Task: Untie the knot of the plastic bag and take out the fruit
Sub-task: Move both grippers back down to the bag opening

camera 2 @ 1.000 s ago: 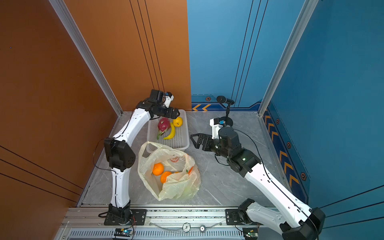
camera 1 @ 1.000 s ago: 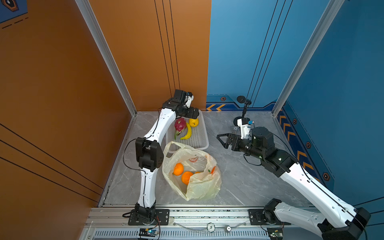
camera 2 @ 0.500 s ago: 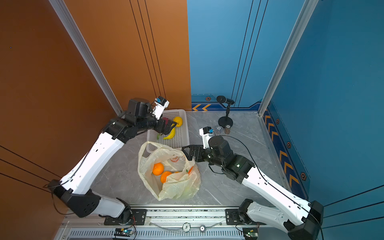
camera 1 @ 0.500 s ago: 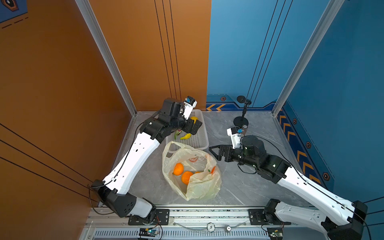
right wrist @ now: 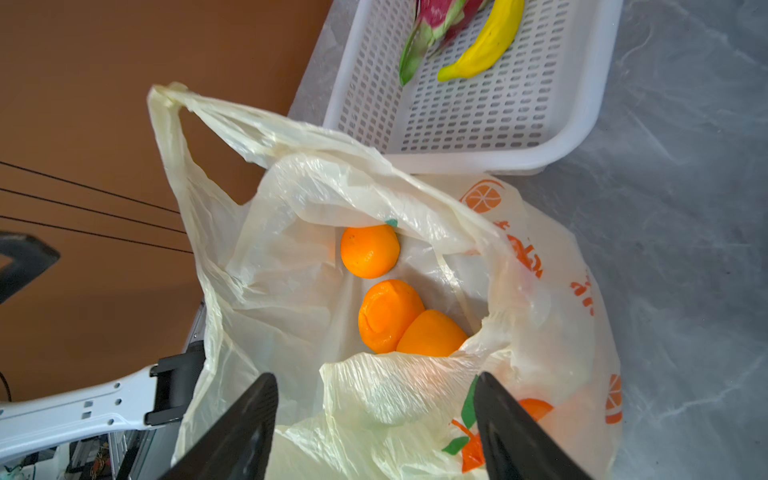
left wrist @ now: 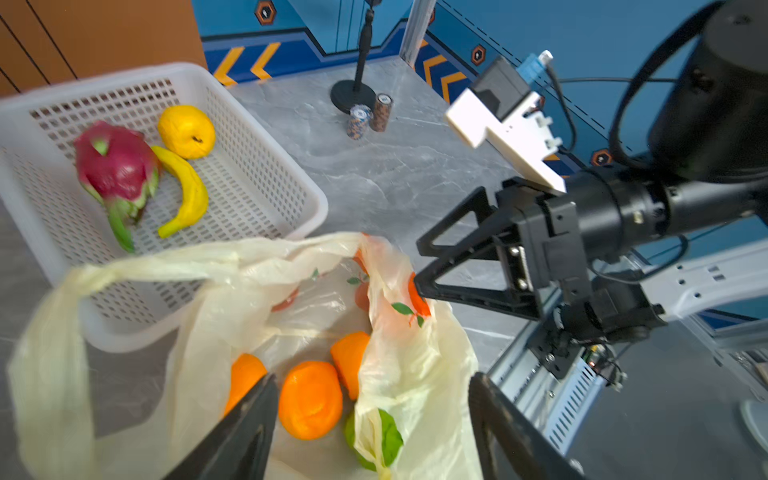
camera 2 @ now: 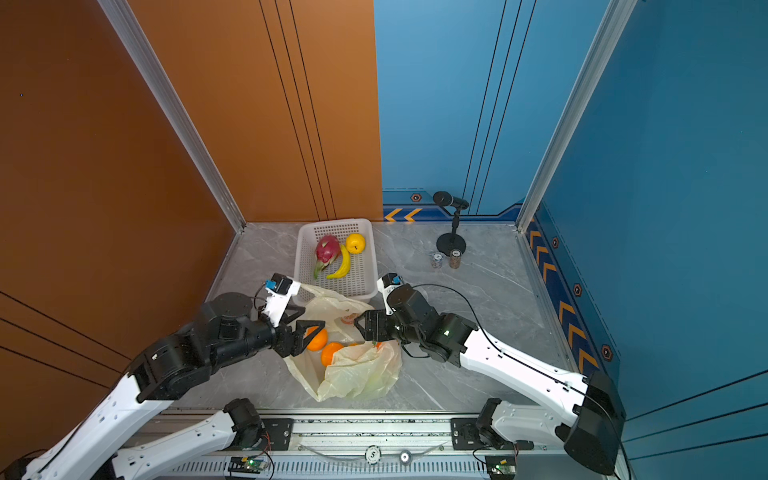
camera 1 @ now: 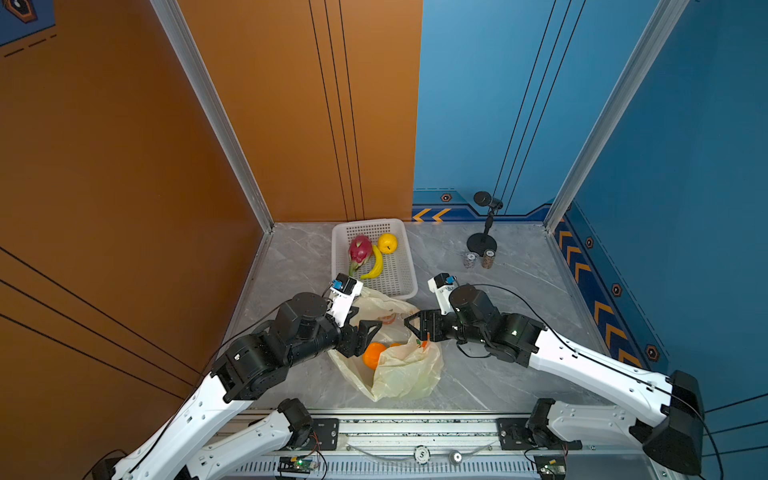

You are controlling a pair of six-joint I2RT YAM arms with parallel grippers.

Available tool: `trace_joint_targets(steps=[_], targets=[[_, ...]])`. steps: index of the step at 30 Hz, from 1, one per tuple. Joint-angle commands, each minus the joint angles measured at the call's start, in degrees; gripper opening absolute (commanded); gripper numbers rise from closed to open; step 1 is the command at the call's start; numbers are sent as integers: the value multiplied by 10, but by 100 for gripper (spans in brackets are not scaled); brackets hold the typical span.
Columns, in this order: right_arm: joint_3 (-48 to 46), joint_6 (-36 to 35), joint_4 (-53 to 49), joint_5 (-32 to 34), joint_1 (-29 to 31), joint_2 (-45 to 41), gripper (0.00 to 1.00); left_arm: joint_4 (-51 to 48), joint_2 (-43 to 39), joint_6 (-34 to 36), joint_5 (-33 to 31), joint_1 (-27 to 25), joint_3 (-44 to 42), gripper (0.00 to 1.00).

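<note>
Left wrist view: left gripper (left wrist: pixel 372 380) spread, empty, hovering over open bag (left wrist: pixel 419 365) mouth; oranges (left wrist: pixel 309 399) directly ahead between finger lines. Bag lies just beside basket (left wrist: pixel 320 205). Right gripper (left wrist: pixel 417 266) spread at opposite rim, holding nothing. Your right arm is lower; reach straight in.

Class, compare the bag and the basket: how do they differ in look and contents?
The bag is thin, crinkled, pale-yellow film; the basket is rigid, white and perforated. The bag holds oranges; the basket holds a dragon fruit, a banana and a yellow fruit. Both are open-topped and rest on the table.
</note>
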Motion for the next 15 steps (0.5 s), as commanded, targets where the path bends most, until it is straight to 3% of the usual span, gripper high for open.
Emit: trace_joint_targets(steps=[1, 8, 15], targets=[[-18, 1, -46, 25, 21, 16, 70, -6, -10, -95, -40, -58, -71, 68], [-83, 1, -129, 102, 48, 18, 63, 19, -38, -211, -148, -228, -217, 63], [-126, 27, -182, 165, 49, 7, 62, 161, -39, -276, -191, -343, -373, 66]])
